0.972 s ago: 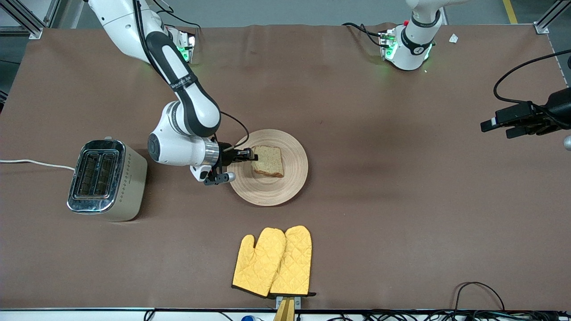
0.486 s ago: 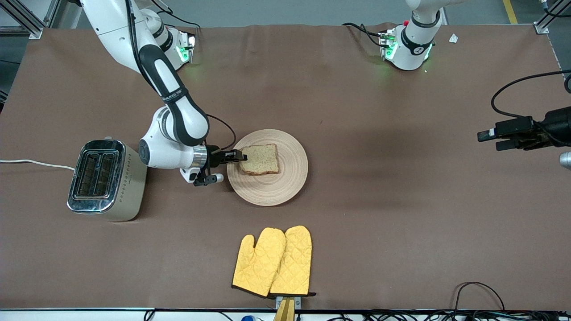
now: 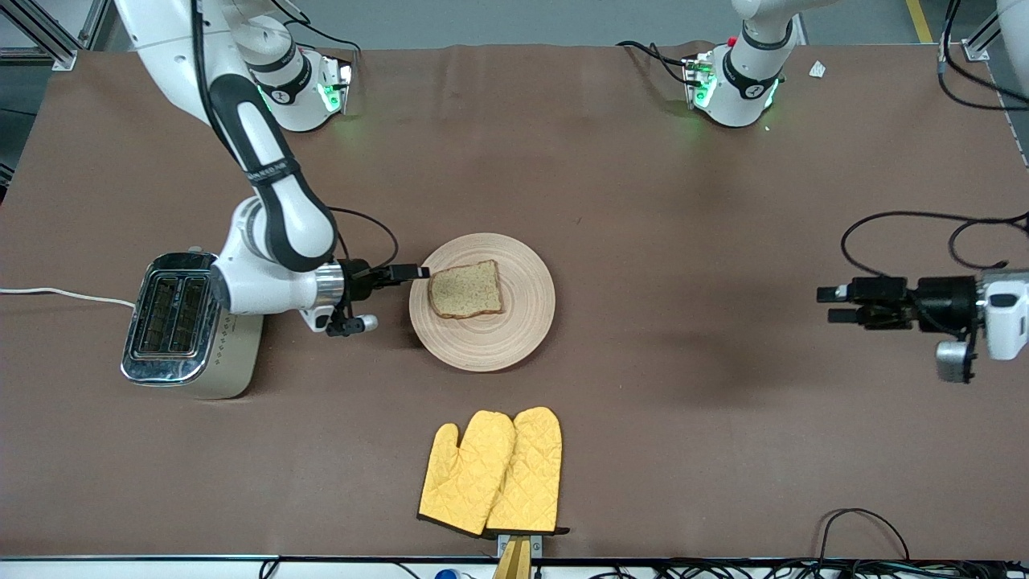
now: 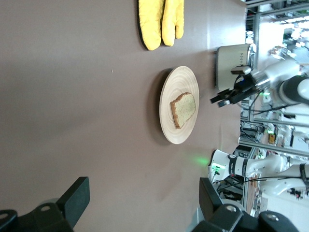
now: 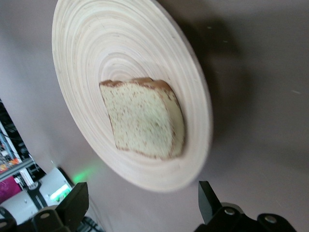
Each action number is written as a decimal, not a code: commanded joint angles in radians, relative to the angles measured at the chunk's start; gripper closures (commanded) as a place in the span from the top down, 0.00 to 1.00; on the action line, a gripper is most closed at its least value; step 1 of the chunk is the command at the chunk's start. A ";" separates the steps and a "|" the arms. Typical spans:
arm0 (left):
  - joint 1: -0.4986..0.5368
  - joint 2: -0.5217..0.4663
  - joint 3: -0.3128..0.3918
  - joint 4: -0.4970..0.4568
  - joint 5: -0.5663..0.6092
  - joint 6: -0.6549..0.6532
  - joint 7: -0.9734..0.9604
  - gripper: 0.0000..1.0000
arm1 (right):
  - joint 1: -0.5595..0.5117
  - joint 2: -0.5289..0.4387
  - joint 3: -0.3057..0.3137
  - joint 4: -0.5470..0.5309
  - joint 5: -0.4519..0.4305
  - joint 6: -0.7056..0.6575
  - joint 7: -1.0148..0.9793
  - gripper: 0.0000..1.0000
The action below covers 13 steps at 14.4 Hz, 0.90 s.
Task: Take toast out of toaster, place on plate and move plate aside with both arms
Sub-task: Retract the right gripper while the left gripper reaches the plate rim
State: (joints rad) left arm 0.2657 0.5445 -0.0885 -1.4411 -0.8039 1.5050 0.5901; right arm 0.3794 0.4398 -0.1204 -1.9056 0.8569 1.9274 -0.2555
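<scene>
The toast (image 3: 466,289) lies flat on the round wooden plate (image 3: 522,322) in the middle of the table. My right gripper (image 3: 418,273) is open and empty, just off the plate's rim on the toaster's side. Its wrist view shows the toast (image 5: 145,121) on the plate (image 5: 96,48) ahead of its spread fingers (image 5: 77,203). My left gripper (image 3: 828,305) is open and empty, high over bare table toward the left arm's end, well apart from the plate. Its wrist view shows the plate (image 4: 181,130), the toast (image 4: 183,108) and the right gripper (image 4: 227,96).
A silver toaster (image 3: 189,322) stands toward the right arm's end, close beside the right arm's wrist. A pair of yellow oven mitts (image 3: 494,470) lies nearer the front camera than the plate. Cables run along the table's front edge.
My right gripper let go of the toast and drew back toward the toaster, off the plate. The toast shifted slightly that way. My left gripper moved closer to the plate.
</scene>
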 commanded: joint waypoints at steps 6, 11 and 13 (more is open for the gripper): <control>-0.068 0.144 -0.098 -0.146 -0.266 0.282 0.356 0.91 | -0.016 -0.242 -0.111 0.146 -0.499 -0.203 0.249 1.00; -0.166 0.176 -0.158 -0.229 -0.362 0.373 0.393 0.74 | -0.017 -0.332 -0.220 0.305 -0.677 -0.342 0.255 1.00; -0.229 0.192 -0.165 -0.249 -0.411 0.374 0.398 0.73 | -0.019 -0.335 -0.234 0.394 -0.754 -0.413 0.248 1.00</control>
State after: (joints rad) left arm 0.0763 0.7328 -0.2472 -1.6629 -1.1646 1.8618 0.9617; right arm 0.3579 0.0970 -0.3474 -1.5980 0.1711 1.5770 -0.0158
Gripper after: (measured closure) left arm 0.260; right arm 0.000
